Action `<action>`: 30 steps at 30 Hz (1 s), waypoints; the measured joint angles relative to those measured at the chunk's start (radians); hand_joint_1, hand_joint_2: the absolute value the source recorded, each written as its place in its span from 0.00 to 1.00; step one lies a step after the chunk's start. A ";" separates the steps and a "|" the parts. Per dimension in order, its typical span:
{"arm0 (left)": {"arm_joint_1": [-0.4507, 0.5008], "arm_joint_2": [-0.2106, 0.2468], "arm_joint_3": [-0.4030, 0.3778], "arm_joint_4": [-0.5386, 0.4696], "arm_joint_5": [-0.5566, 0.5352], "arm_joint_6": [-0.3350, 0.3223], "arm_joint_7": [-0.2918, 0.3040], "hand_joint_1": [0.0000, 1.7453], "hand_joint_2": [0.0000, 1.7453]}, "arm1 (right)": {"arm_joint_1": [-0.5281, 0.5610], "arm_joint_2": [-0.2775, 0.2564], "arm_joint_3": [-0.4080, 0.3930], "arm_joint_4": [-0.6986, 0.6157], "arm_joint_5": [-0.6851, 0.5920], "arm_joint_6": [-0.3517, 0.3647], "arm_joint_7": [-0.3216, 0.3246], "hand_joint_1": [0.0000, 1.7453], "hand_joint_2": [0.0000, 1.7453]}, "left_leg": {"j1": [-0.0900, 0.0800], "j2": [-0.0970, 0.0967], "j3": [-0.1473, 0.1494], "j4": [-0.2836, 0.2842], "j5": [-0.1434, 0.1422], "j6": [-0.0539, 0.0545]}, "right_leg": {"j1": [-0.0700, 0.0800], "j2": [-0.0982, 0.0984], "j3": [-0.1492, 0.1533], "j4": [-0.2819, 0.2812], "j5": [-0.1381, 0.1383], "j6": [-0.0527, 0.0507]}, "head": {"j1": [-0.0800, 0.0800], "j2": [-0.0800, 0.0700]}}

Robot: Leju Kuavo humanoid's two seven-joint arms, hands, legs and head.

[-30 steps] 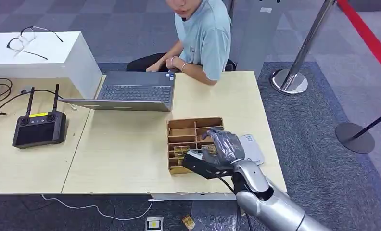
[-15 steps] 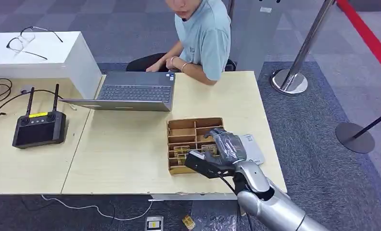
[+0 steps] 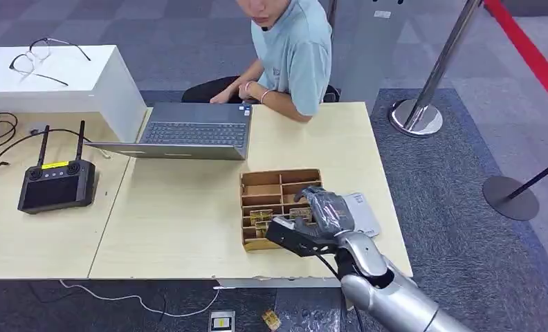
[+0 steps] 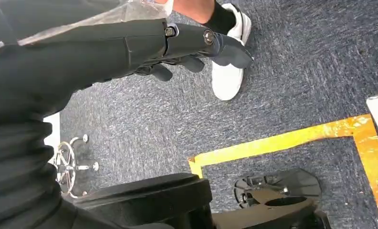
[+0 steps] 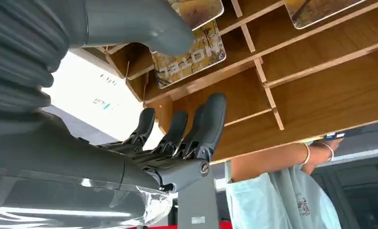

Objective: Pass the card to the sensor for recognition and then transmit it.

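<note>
The card (image 5: 189, 56), printed "MOTEL", stands upright in a compartment of the wooden tray (image 3: 261, 188); its lettering reads inverted in the right wrist view, though that view is turned. The right hand (image 3: 321, 211) hovers over the tray, thumb (image 5: 130, 21) reaching to the card's edge and fingers (image 5: 208, 121) spread apart, holding nothing. The risk, as I judge it: the thin card sits low between dividers, so fingers could strike the slats, shove the tray across the tabletop (image 3: 188, 207), or slide the card without lifting it. The white sensor pad (image 3: 363, 211) lies just beside the tray. The left hand (image 4: 177, 45) hangs over the carpet, holding nothing.
</note>
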 joint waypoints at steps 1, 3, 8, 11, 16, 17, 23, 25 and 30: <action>0.000 0.000 0.000 0.000 0.000 0.000 0.000 0.00 1.00 | 0.000 0.001 0.000 0.001 0.000 0.000 0.000 0.43 1.00 | 0.000 0.000 0.000 0.000 0.000 0.000 | 0.000 0.000 0.000 0.000 0.000 0.000 | 0.000 0.000; 0.000 0.000 0.000 0.000 0.000 0.000 0.000 0.00 1.00 | 0.000 0.003 0.000 0.005 0.000 0.000 0.000 0.40 1.00 | 0.000 0.000 0.000 0.000 0.000 0.000 | 0.000 0.000 0.000 0.000 0.000 0.000 | 0.000 0.000; 0.000 0.000 0.000 0.000 0.000 0.000 -0.001 0.00 1.00 | 0.006 0.004 0.000 0.009 0.000 -0.003 0.000 0.44 1.00 | 0.000 0.000 0.000 0.000 0.000 0.000 | 0.000 0.000 0.000 0.000 0.000 0.000 | 0.000 0.000; 0.000 0.000 0.000 0.000 0.000 0.000 -0.003 0.00 1.00 | 0.010 0.004 0.000 0.010 0.000 -0.005 0.000 0.45 1.00 | 0.000 0.000 0.000 0.000 0.000 0.000 | 0.000 0.000 0.000 0.000 0.000 0.000 | 0.000 0.000; 0.000 0.000 0.000 0.000 0.000 0.000 -0.003 0.00 1.00 | 0.012 0.003 0.000 0.010 0.000 -0.005 0.000 0.47 1.00 | 0.000 0.000 0.000 0.000 0.000 0.000 | 0.000 0.000 0.000 0.000 0.000 0.000 | 0.000 0.000; 0.000 0.000 0.000 0.000 0.000 0.000 -0.003 0.00 1.00 | 0.013 0.003 0.000 0.010 0.000 -0.005 0.000 0.47 1.00 | 0.000 0.000 0.000 0.000 0.000 0.000 | 0.000 0.000 0.000 0.000 0.000 0.000 | 0.000 0.000; 0.000 0.000 0.000 0.000 0.000 0.000 -0.003 0.00 1.00 | 0.016 0.003 0.000 0.010 0.000 -0.005 0.000 0.50 1.00 | 0.000 0.000 0.000 0.000 0.000 0.000 | 0.000 0.000 0.000 0.000 0.000 0.000 | 0.000 0.000; 0.000 0.000 0.000 0.000 0.000 0.000 -0.003 0.00 1.00 | 0.016 0.004 0.000 0.010 0.000 -0.005 0.000 0.50 1.00 | 0.000 0.000 0.000 0.000 0.000 0.000 | 0.000 0.000 0.000 0.000 0.000 0.000 | 0.000 0.000; 0.000 0.000 0.000 0.000 0.000 0.000 -0.003 0.00 1.00 | 0.017 0.003 0.000 0.010 0.000 -0.005 0.000 0.51 1.00 | 0.000 0.000 0.000 0.000 0.000 0.000 | 0.000 0.000 0.000 0.000 0.000 0.000 | 0.000 0.000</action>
